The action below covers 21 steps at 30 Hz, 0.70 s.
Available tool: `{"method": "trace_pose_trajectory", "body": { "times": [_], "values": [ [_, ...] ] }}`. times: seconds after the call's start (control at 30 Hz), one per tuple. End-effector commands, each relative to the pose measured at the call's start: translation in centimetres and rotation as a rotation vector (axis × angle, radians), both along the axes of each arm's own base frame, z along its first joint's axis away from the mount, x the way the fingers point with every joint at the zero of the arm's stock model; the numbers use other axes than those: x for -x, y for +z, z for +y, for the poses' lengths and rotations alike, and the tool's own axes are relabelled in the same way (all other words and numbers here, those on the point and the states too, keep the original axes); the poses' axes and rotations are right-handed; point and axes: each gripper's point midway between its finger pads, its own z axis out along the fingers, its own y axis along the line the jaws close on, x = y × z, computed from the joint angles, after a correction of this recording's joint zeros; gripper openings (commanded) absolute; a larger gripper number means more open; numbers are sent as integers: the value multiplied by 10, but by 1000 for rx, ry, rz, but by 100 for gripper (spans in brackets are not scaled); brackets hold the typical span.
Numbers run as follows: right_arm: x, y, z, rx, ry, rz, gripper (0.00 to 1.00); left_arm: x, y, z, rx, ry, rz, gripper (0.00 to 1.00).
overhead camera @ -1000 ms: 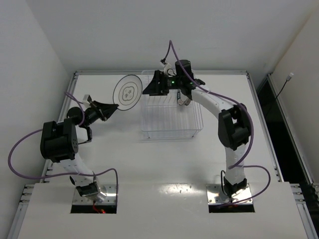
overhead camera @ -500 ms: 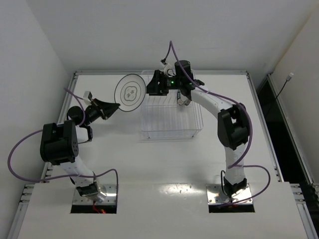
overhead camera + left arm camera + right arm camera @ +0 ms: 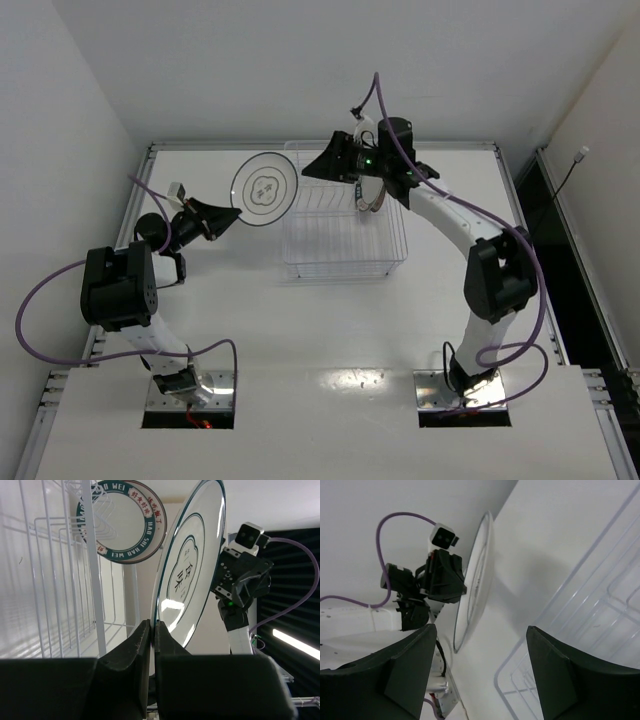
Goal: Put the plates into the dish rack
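White arm links (image 3: 447, 213), black joints (image 3: 118, 285) and fingers (image 3: 125, 680), purple cables (image 3: 405, 514) (green light (image 3: 367, 158) on one wrist)

Bright, even light from above washes my white table (image 3: 250, 300), with glare at its near edge. From my left wrist the plate (image 3: 192, 575) shows a shiny reflection; my dark fingers (image 3: 125, 675) look soft, close up.

A white table (image 3: 300, 330) edged by a metal rail (image 3: 200, 146) stands between plain white walls (image 3: 200, 60). A thin cable (image 3: 582, 153) hangs against the right wall.
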Motion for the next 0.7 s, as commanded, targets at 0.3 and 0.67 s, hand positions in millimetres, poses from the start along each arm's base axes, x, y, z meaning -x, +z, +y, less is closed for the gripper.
{"method": "trace_pose_trajectory", "body": {
  "times": [0.3, 0.67],
  "values": [
    [-6, 5, 35, -79, 73, -33, 69, 16, 62, -9, -111, -23, -419, 0],
    [6, -8, 73, -67, 152, 0, 41, 16, 62, -9, -111, -23, -419, 0]
  ]
}}
